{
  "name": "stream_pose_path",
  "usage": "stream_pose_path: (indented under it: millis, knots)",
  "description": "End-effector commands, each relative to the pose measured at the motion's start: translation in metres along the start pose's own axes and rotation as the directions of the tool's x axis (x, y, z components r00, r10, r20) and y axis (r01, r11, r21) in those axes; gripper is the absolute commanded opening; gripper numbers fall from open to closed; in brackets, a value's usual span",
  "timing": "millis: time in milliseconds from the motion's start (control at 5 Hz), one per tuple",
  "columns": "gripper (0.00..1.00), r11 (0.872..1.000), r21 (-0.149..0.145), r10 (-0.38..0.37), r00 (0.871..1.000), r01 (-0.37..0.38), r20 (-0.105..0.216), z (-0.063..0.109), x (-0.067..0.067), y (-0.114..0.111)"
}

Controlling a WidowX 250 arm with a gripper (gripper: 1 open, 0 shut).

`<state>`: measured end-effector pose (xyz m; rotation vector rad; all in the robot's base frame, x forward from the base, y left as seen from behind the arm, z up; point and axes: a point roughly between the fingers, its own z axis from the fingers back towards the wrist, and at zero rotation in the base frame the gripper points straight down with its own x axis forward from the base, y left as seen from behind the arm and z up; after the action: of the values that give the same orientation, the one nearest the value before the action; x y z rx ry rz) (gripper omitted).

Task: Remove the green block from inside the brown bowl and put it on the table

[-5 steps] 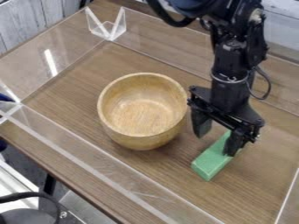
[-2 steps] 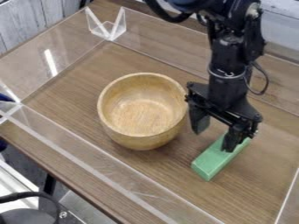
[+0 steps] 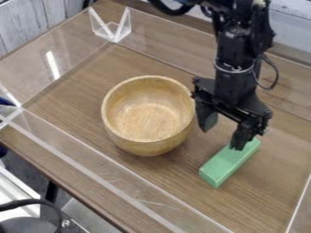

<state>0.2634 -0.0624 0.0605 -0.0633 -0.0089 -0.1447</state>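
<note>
**Camera view: green block on the table, gripper lifted off it**

1. The table point(image 3: 85, 82): a brown wood-grain tabletop with darker streaks, edged by low clear acrylic walls. We note no change in it.

2. The brown bowl point(image 3: 148, 114): a round, light tan wooden bowl with thick walls and visible grain, standing left of centre. We see its inside bare; it has not shifted over the last second.

3. The gripper point(image 3: 224, 129): a black two-fingered gripper on a black arm, pointing straight down. We record the change here: a second ago its fingertips stood low around the upper end of the block; now it has risen and hangs just above that end, apart from it. Its jaws are spread wide and grasp nothing.

4. The green block point(image 3: 231, 164): a flat, elongated bar of plain bright green. It lies flat on the tabletop, right of the bowl and near it without touching, in the same place as a second ago.

We judge from this that the block is not held and stays put; nothing here shows that the task is done.
</note>
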Motion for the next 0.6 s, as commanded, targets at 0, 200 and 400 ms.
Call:
stream_pose_path:
  millis: [0, 200, 400]
  knots:
    - [1.0, 1.0, 0.001, 0.003, 0.998, -0.003, 0.068, 0.0154, 0.0072, 0.0027]
    - [1.0, 1.0, 0.001, 0.003, 0.997, -0.004, 0.071, 0.0143, 0.0065, 0.0035]
    - [1.0, 1.0, 0.0, 0.003, 0.997, -0.003, 0.075, 0.0133, 0.0061, 0.0037]
